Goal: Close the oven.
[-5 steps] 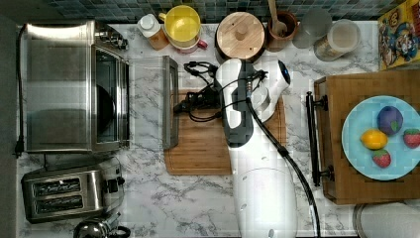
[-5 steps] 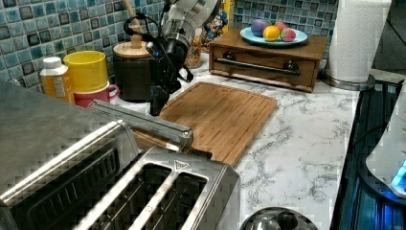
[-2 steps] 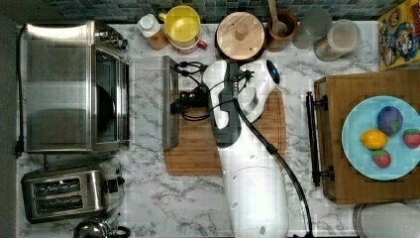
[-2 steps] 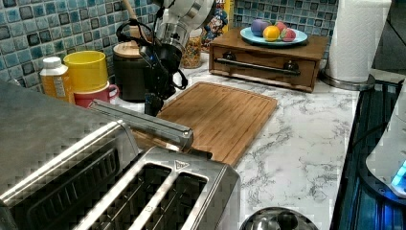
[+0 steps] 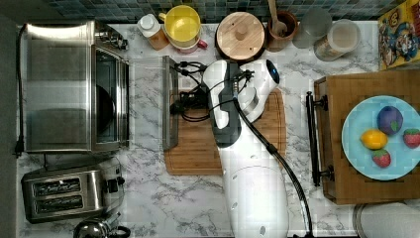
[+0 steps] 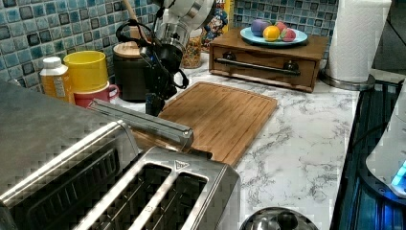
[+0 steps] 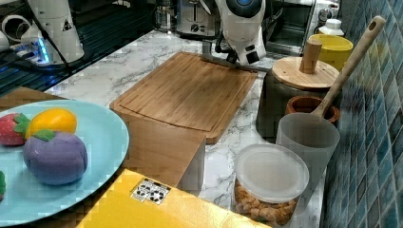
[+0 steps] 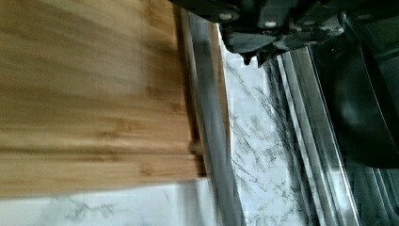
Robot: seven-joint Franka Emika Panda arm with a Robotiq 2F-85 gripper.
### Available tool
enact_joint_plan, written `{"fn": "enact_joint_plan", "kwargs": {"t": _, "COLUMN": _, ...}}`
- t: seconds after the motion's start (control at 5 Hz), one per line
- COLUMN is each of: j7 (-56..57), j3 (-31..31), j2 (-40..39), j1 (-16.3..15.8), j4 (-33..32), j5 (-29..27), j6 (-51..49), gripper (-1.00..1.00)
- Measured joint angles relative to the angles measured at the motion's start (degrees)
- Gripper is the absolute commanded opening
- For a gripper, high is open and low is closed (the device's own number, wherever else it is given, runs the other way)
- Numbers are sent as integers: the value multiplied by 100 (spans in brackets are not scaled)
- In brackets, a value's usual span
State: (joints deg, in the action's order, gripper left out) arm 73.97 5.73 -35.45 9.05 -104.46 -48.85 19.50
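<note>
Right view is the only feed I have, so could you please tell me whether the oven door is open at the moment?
Observer: Yes. In the top view the oven has its glass door folded down flat over the counter.
Operator: Thank you. Where is the gripper relative to the door handle?
Observer: In the top view the gripper is just on the top view's right of the handle, above the cutting board. I cannot tell whether they touch.
Operator: Is anything inside the oven?
Observer: The top view shows a dark rounded shape inside; I cannot tell what it is.
</note>
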Motion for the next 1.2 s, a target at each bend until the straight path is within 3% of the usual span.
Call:
{"fn": "enact_joint_plan", "kwargs": {"t": 0.6, "j7": -123, "j3": 356, "j2": 355, "j1": 225, "j4": 6, "j5": -31, "j6": -900, "gripper": -100}}
{"fn": "enact_joint_plan", "kwargs": {"t": 0.8, "j7": -123, "j3": 600, "j2": 635, "j1": 94, "j4": -22, "j5": 20, "j6": -676, "gripper": -100}}
{"fn": "enact_joint_plan", "kwargs": {"t": 1.0, "j7": -123, "j3": 773, "j2": 1031, "j1": -273, "j4": -34, "j5": 490, "j6": -305, "gripper": -100}}
{"fn": "enact_joint_plan", "kwargs": {"t": 1.2, "j7": -112, "j3": 827, "j2": 1700, "j1": -842, "j4": -414, "j5": 596, "j6": 594, "gripper": -100}}
